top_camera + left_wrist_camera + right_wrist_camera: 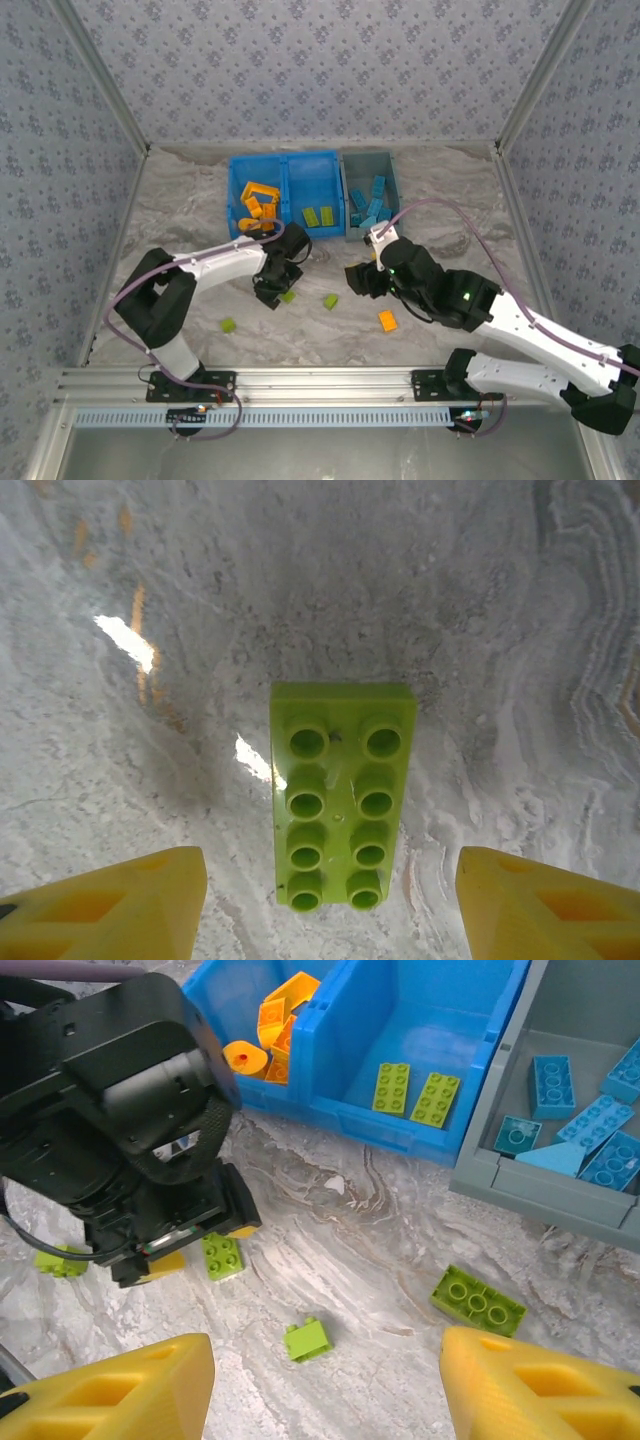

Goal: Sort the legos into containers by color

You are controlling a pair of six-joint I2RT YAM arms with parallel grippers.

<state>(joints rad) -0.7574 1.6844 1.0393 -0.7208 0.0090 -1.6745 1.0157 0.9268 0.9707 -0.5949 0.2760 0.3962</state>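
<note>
Marbled grey tabletop (180, 200), floral-patterned walls (320, 70)

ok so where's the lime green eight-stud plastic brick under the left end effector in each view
top external: the lime green eight-stud plastic brick lies on the marbled grey table, left of centre, at the tip of the left end effector.
left wrist: brick centre frame, studs up, between the yellow fingers, untouched.
right wrist: brick left of centre, partly hidden by the black arm.
shared landmark: the left end effector straddling it.
</note>
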